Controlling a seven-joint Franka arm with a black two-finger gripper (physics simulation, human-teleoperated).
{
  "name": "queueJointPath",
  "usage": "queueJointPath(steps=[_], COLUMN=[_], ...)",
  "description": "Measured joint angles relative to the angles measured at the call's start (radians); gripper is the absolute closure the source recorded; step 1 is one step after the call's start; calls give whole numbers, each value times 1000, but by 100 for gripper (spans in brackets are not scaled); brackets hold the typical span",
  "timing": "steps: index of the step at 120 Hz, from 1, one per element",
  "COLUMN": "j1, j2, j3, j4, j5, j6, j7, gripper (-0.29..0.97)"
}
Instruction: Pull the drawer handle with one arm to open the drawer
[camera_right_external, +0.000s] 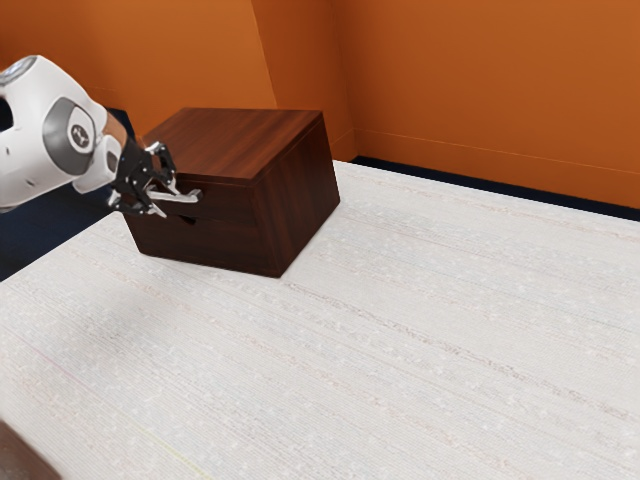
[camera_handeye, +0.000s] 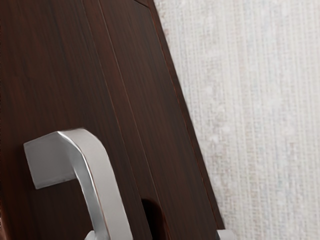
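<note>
Steel handle (camera_right_external: 185, 195) on the wooden drawer (camera_right_external: 228, 207), upper left of frame, looks rigid and slick, so grasp its bar squarely. Gripper (camera_right_external: 158, 193) sits at it; whether it is clamped I cannot tell.

A silver drawer handle (camera_handeye: 92, 175) sits close under the gripper (camera_right_external: 163, 192), its bent end fixed to the dark wooden drawer front (camera_handeye: 55, 75). A thin seam runs through the wood beside the handle. Beyond the wood's outer edge, farther from the gripper, lies the pale table (camera_handeye: 260, 110).
</note>
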Motion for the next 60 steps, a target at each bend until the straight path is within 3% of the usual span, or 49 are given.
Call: queueJointPath(steps=[21,60], j1=[23,37], j2=[-60,-286], j3=[1,6], j4=[-77,-338], j5=[-1,0], j6=[1,11], j7=[19,62], gripper=[69,77])
